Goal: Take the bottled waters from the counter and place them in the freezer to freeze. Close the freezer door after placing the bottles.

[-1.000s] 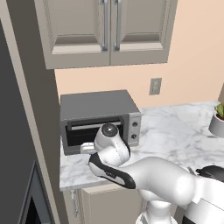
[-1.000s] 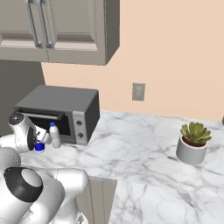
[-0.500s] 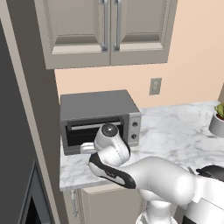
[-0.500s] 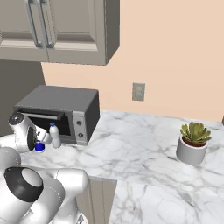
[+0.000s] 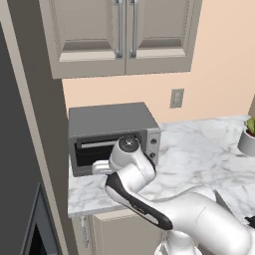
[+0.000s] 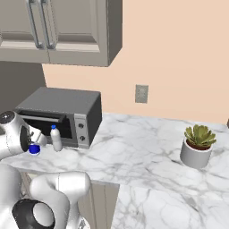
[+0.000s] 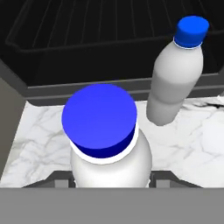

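The arm reaches low toward the counter's (image 6: 147,147) left end, the gripper (image 7: 111,177) clamped on 1 bottle (image 7: 109,144). Bottle 2 (image 6: 56,138) stands upright beside it, before the toaster oven (image 6: 67,114).

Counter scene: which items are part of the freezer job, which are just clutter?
Job:
- near white plastic bottle with blue cap, between the gripper fingers
- slimmer whitish blue-capped bottle
- white marble counter

Clutter:
- grey toaster oven
- potted succulent in white pot
- beige wall outlet
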Available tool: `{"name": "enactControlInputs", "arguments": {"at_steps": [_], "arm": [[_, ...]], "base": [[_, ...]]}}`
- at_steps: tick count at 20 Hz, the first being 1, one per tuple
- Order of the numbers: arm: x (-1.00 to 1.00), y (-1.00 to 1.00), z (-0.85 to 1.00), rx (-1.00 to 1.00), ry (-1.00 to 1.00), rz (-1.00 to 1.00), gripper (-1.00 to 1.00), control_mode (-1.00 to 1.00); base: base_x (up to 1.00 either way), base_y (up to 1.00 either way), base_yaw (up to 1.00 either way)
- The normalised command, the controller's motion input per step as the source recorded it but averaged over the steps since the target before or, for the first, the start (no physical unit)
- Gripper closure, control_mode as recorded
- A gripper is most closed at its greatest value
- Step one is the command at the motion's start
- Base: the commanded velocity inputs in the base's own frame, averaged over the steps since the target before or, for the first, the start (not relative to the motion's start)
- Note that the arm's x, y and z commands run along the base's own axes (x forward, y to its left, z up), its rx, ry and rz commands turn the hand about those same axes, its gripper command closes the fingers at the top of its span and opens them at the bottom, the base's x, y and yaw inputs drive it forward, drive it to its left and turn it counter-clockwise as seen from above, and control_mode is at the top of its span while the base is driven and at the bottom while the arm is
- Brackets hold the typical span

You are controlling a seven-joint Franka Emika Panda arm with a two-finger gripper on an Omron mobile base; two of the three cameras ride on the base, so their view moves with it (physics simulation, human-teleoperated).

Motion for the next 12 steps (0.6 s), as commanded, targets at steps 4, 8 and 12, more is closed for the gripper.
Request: {"name": "enactControlInputs", "arguments": {"at_steps": [4, 8, 12], "arm": [[-0.54, -0.57, 0.78, 0.0, 0.0, 0.0, 1.0, -1.0], [-0.34, -0.98, 0.84, 0.0, 0.0, 0.0, 1.0, -1.0], [-0.44, -1.0, 0.79, 0.0, 0.0, 0.06, 1.0, -1.0]], "base": [[0.0, 0.0, 0.0], [0.0, 0.0, 0.0], [0.0, 0.0, 0.0]]}}
